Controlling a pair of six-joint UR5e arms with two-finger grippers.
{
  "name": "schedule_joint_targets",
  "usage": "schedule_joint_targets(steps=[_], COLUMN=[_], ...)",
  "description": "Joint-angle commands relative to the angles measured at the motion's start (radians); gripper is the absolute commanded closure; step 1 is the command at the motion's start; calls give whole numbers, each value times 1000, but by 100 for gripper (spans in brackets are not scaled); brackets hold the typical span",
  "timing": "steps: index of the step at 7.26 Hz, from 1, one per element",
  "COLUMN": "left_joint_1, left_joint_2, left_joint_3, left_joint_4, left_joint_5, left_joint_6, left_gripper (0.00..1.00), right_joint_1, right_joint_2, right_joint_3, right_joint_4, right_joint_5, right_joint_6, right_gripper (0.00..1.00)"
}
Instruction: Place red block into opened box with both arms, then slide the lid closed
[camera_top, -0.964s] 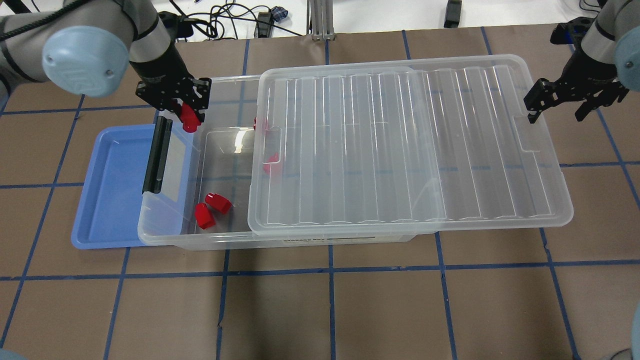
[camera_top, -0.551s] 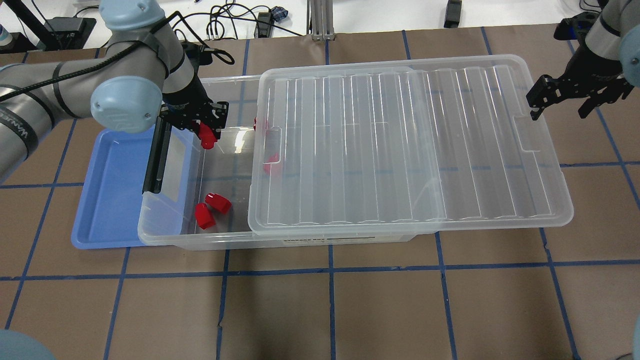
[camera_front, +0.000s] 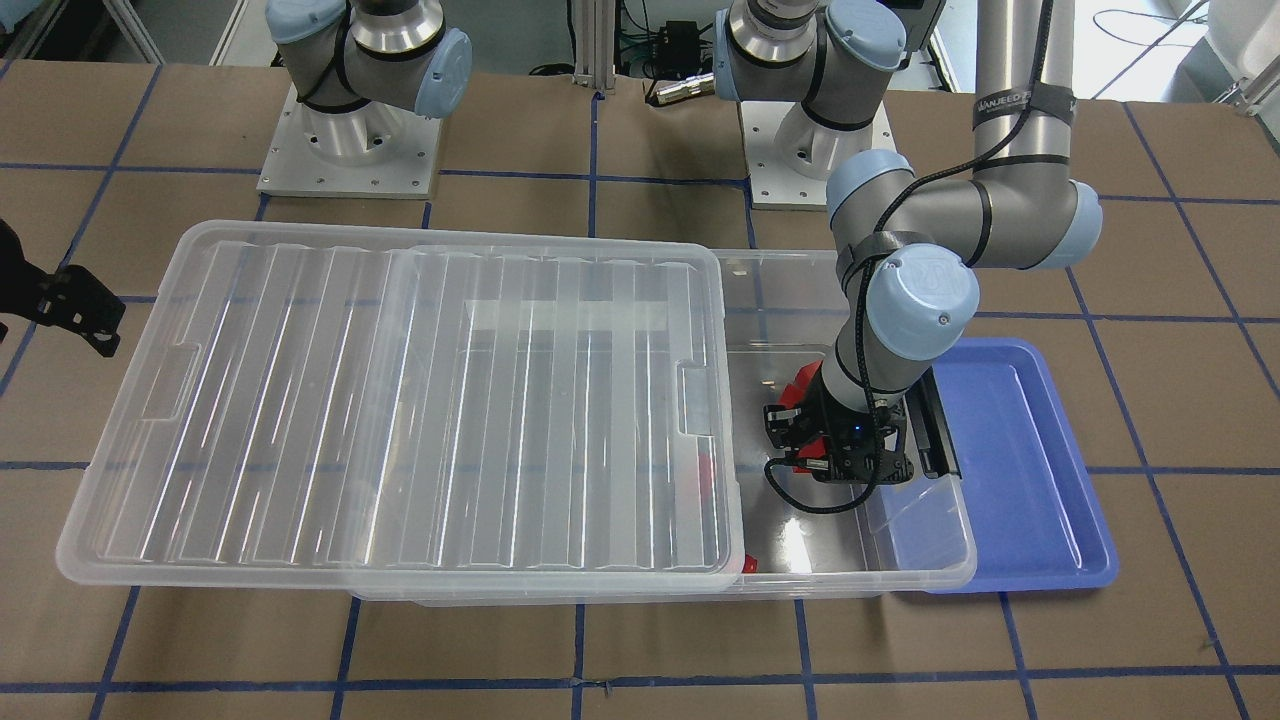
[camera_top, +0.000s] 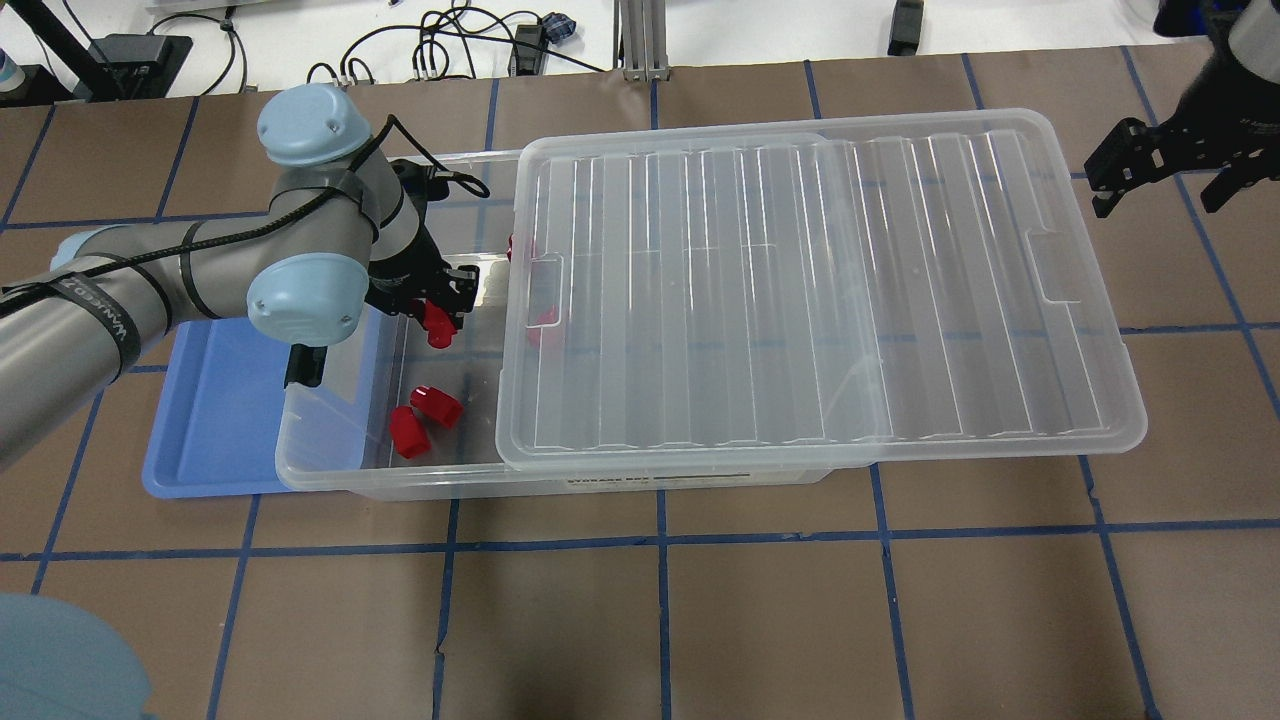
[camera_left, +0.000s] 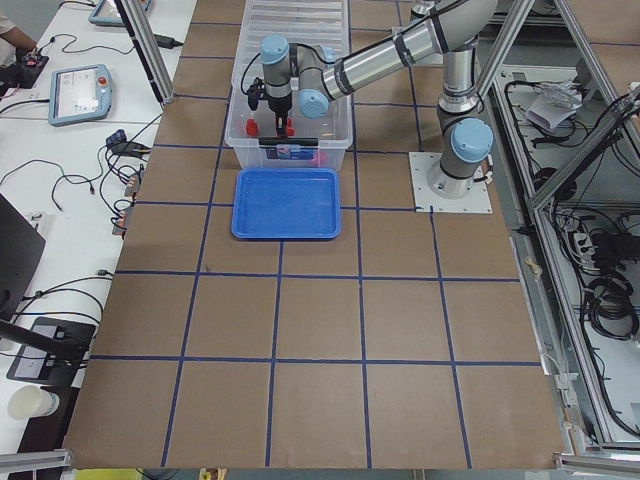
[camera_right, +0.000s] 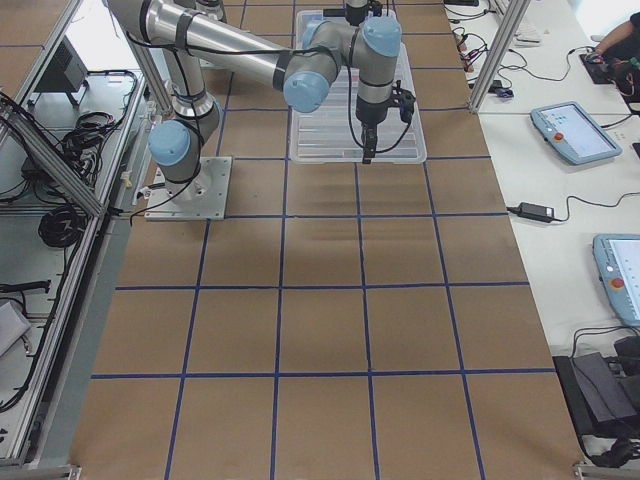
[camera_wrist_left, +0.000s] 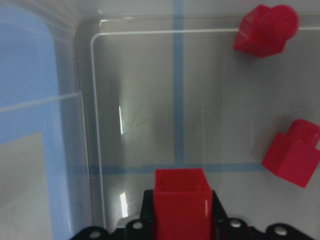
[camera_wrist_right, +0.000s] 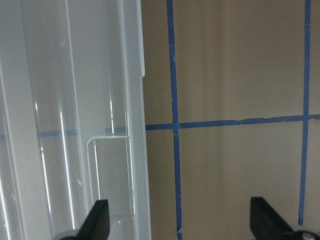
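While the left gripper (camera_top: 436, 312) clamps the red block (camera_top: 438, 334), it hangs over the open end of the box (camera_top: 340, 472).
Its long axis lies level above the box floor; the right gripper (camera_top: 1160, 195), fingers apart, hovers beyond the covered end.

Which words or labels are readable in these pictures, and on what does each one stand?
"VANJEE", on the strap around the left arm; its end is unclear.
The label on the box wall: too blurred to read.
Nothing else is readable.
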Motion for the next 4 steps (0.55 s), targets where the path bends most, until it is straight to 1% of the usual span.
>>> schedule_joint_targets(steps=[1,2,3,4], left_joint_1=[3,7,7,7], left_joint_2=[-25,-23,-11,3], left_joint_3=[-50,-49,-52,-40], left_joint_4=[49,54,60,52], left_joint_5=[3,11,16,19], left_joint_6=[11,14,7,-1], left_gripper=[33,9,0,0], right_joint_1=[2,2,2,-1], right_joint_2=[-63,-60,-52,-52], right_joint_3=[14,5,6,15], right_joint_4=[12,9,6,9], right_joint_5=[-3,3,5,5], right_joint_6=[2,0,0,0], right_gripper=[0,0,0,0])
